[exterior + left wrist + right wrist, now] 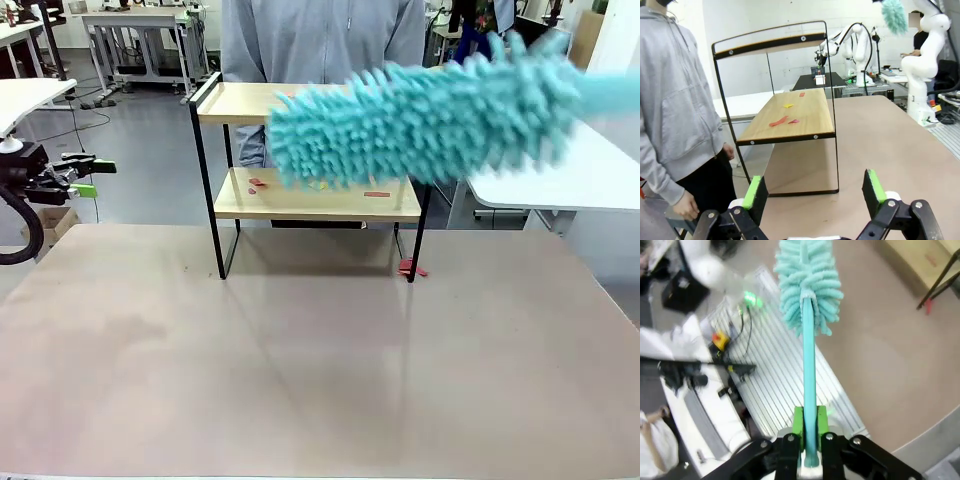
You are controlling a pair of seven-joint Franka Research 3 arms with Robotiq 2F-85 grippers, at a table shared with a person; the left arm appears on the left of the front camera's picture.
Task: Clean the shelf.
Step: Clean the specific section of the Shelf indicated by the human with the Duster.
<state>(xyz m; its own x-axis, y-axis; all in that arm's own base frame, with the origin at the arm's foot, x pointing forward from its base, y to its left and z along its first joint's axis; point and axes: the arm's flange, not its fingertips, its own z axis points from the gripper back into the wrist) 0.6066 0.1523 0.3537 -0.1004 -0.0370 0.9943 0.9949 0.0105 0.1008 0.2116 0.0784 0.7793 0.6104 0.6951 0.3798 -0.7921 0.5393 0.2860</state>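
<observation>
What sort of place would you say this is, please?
Most likely a robotics lab or workshop: a white robot arm is mounted beside the table, more white workbenches stand on a bare grey floor behind, and the small shelf looks set up as a test piece.

No readable text

Nothing legible stands on the shelf (300, 205), the duster (430, 115) or the table (320, 360); any marks on the equipment in the background are too small and blurred to make out.
</observation>
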